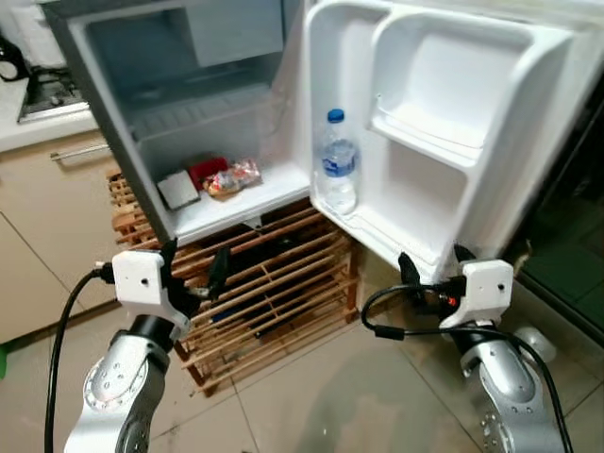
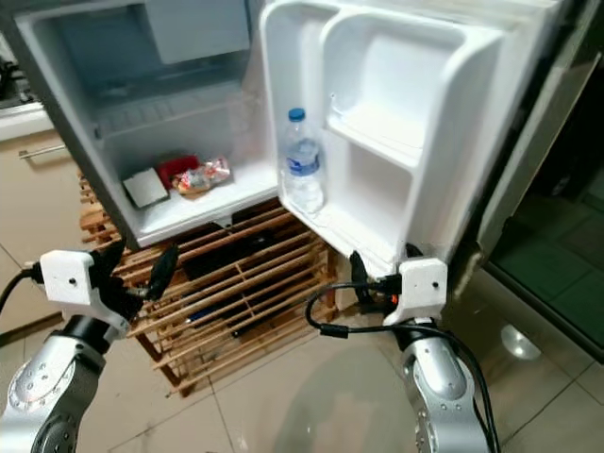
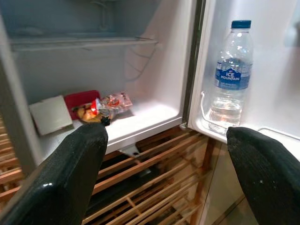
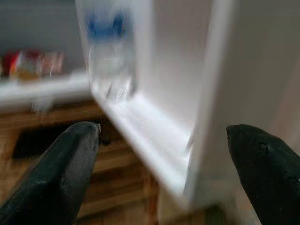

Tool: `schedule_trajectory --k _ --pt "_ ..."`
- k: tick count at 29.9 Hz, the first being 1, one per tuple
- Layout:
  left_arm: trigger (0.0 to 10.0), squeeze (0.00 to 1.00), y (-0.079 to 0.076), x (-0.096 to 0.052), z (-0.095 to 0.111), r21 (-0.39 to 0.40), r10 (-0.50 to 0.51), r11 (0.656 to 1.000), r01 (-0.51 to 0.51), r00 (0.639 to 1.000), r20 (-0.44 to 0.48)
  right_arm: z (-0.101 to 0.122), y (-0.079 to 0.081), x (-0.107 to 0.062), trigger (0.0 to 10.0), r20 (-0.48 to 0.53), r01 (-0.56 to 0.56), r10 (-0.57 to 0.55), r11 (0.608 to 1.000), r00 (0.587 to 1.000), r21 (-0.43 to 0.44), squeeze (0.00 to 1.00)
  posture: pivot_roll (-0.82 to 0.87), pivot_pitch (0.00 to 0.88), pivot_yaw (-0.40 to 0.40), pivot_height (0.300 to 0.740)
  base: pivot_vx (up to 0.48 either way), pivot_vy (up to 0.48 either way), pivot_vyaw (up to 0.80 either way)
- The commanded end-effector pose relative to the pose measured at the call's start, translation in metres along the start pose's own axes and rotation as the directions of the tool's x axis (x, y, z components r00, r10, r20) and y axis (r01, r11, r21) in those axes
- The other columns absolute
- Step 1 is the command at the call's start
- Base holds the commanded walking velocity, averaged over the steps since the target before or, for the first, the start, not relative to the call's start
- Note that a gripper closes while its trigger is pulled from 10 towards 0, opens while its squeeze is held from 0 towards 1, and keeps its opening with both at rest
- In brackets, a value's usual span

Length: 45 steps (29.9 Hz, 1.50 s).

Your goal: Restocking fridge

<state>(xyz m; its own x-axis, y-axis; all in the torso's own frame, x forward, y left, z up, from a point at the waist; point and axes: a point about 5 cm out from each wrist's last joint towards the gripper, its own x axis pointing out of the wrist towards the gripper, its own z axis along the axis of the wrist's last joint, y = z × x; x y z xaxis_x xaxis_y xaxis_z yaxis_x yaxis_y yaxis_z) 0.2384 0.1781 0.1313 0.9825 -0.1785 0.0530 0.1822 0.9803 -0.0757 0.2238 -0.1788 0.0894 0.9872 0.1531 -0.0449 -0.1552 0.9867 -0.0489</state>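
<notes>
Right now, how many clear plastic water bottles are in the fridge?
1. A clear plastic water bottle with a blue cap stands upright in the bottom shelf of the open white fridge door. Others could be hidden deeper inside the fridge.

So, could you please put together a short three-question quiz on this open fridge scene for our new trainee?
1. True or false: the clear plastic water bottle with a blue cap stands upright in the white fridge door's bottom shelf.
2. What lies on the fridge's white floor? A) a flat white box, a red pack and a clear snack bag; B) eggs.
3. Are the left tool and right tool holding anything?

Key: 1 true; 2 A; 3 no, both open and empty.
</notes>
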Motion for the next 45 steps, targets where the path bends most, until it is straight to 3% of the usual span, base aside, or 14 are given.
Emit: schedule_trajectory --k 1,11,14,16,21,23,25,28,30,35,36,39,41,45 --pt "10.0 0.0 0.012 0.0 -0.007 0.024 0.022 0.999 -0.022 0.999 -0.039 -0.009 0.004 -0.006 10.0 -0.028 -0.044 0.044 0.999 0.999 0.018 0.0 -0.17 0.0 0.084 0.74 0.0 0.0 0.0" --pt "10.0 0.0 0.044 0.021 -0.067 0.067 0.107 0.994 -0.089 0.925 -0.363 -0.087 -0.027 -0.053 10.0 -0.449 -0.021 0.035 0.999 0.893 0.035 0.0 -0.2 0.0 0.095 0.74 0.0 0.0 0.0" --pt "10.0 0.0 0.037 0.031 -0.079 0.081 0.087 0.995 -0.057 0.899 -0.43 -0.117 -0.081 -0.066 10.0 -0.596 0.258 -0.285 0.957 0.75 -0.132 0.0 -0.22 0.0 0.102 0.74 0.0 0.0 0.0" --pt "10.0 0.0 0.035 0.033 -0.082 0.079 0.082 0.995 -0.052 0.893 -0.443 -0.118 -0.094 -0.068 10.0 -0.596 0.322 -0.361 0.93 0.717 -0.175 0.0 -0.22 0.0 0.102 0.74 0.0 0.0 0.0" --pt "10.0 0.0 0.03 0.019 -0.117 0.124 0.049 0.992 0.037 0.779 -0.626 -0.087 -0.147 -0.06 10.0 -0.452 0.453 -0.607 0.792 0.653 -0.409 0.0 -0.23 0.0 0.099 0.74 0.0 0.0 0.0" --pt "10.0 0.0 0.034 0.007 -0.136 0.132 0.066 0.99 0.042 0.693 -0.718 -0.057 -0.17 -0.053 10.0 -0.304 0.52 -0.707 0.688 0.639 -0.507 0.0 -0.22 0.0 0.095 0.74 0.0 0.0 0.0" --pt "10.0 0.0 0.038 -0.002 -0.148 0.125 0.081 0.992 0.027 0.629 -0.773 -0.024 -0.186 -0.045 10.0 -0.139 0.592 -0.763 0.59 0.631 -0.549 0.0 -0.22 0.0 0.094 0.74 0.0 0.0 0.0" --pt "10.0 0.0 0.041 -0.008 -0.155 0.126 0.093 0.992 0.015 0.595 -0.799 -0.002 -0.192 -0.039 10.0 -0.035 0.635 -0.773 0.545 0.634 -0.547 0.0 -0.22 0.0 0.095 0.74 0.0 0.0 0.0" --pt "10.0 0.0 0.046 -0.019 -0.165 0.14 0.118 0.99 0.002 0.528 -0.841 0.036 -0.192 -0.024 10.0 0.14 0.698 -0.752 0.503 0.644 -0.509 0.0 -0.23 0.0 0.102 0.74 0.0 0.0 0.0" --pt "10.0 0.0 0.05 -0.028 -0.172 0.151 0.134 0.988 -0.001 0.469 -0.873 0.059 -0.183 -0.011 10.0 0.242 0.725 -0.714 0.51 0.657 -0.464 0.0 -0.23 0.0 0.102 0.74 0.0 0.0 0.0" --pt "10.0 0.0 0.05 -0.035 -0.178 0.145 0.131 0.989 -0.001 0.429 -0.894 0.067 -0.171 0.003 10.0 0.261 0.701 -0.663 0.574 0.701 -0.423 0.0 -0.23 0.0 0.111 0.74 0.0 0.0 0.0" --pt "10.0 0.0 0.05 -0.041 -0.183 0.14 0.129 0.99 -0.001 0.4 -0.908 0.073 -0.162 0.013 10.0 0.278 0.678 -0.622 0.621 0.732 -0.395 0.0 -0.23 0.0 0.111 0.74 0.0 0.0 0.0" --pt "10.0 0.0 0.05 -0.051 -0.19 0.136 0.131 0.991 -0.009 0.352 -0.927 0.089 -0.133 0.036 10.0 0.314 0.558 -0.467 0.754 0.827 -0.346 0.0 -0.23 0.0 0.112 0.74 0.0 0.0 0.0" --pt "10.0 0.0 0.05 -0.054 -0.193 0.136 0.136 0.99 -0.022 0.338 -0.932 0.095 -0.109 0.056 10.0 0.293 0.409 -0.334 0.877 0.896 -0.25 0.0 -0.23 0.0 0.108 0.74 0.0 0.0 0.0"
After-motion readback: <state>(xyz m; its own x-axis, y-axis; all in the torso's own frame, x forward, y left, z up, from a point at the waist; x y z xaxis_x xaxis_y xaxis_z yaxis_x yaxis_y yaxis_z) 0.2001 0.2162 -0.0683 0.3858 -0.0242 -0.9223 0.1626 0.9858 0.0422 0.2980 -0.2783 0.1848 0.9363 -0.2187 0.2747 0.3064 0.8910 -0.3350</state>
